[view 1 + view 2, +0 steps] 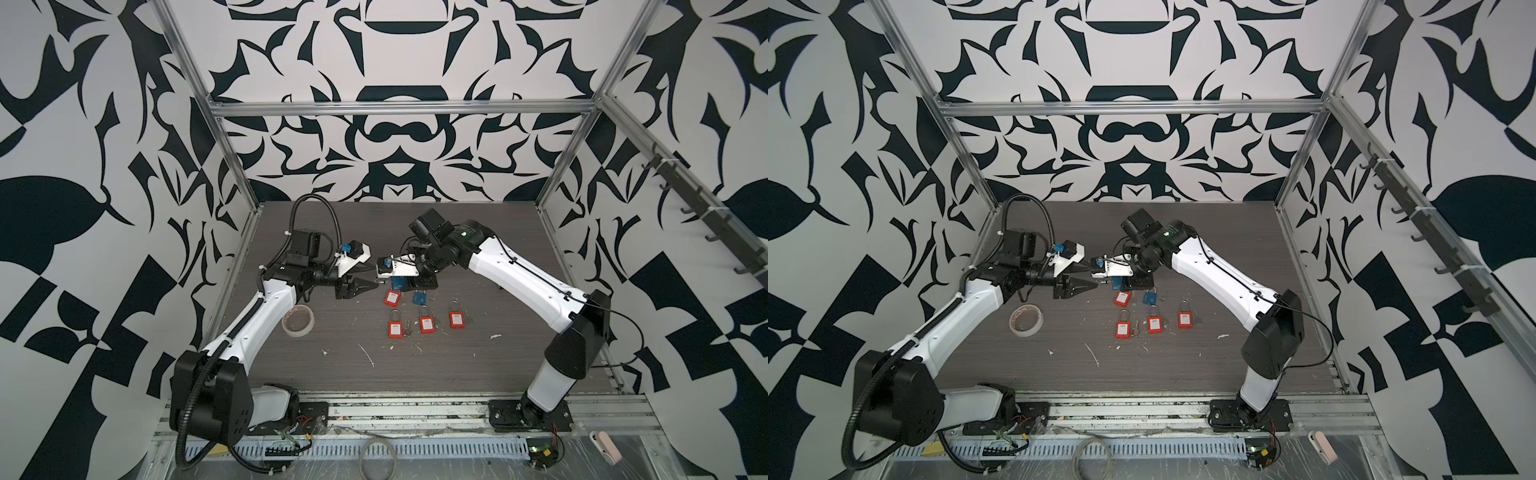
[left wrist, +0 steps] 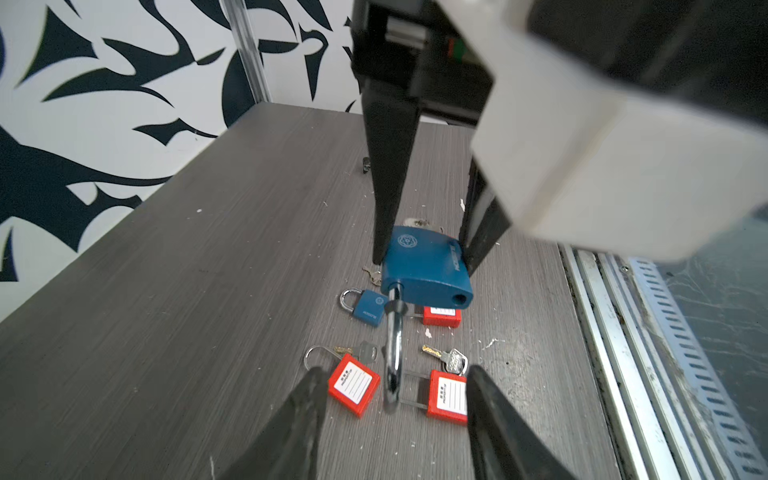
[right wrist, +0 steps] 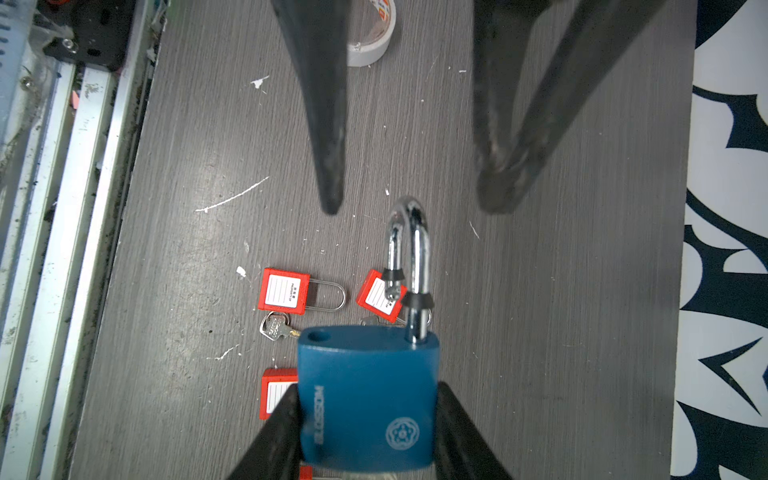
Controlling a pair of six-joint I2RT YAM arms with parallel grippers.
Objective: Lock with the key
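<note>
Padlock (image 3: 368, 395) hangs above the table (image 3: 561, 270), its blue body clenched by the right fingers (image 3: 278, 432). Its shackle (image 3: 417, 249) is swung out, the free leg clear of its hole (image 3: 318, 336), and the left fingers (image 3: 328, 183) stand spread either side of the shackle's bend, touching nothing. The step looks like closing the shackle (whether a key sits in the keyhole I cannot tell), so next they should pinch that bend, turn it over the hole and press it home. The painted body is flat-sided with rounded shoulders; the chromed shackle is smooth, likely slippery, with black collars.
</note>
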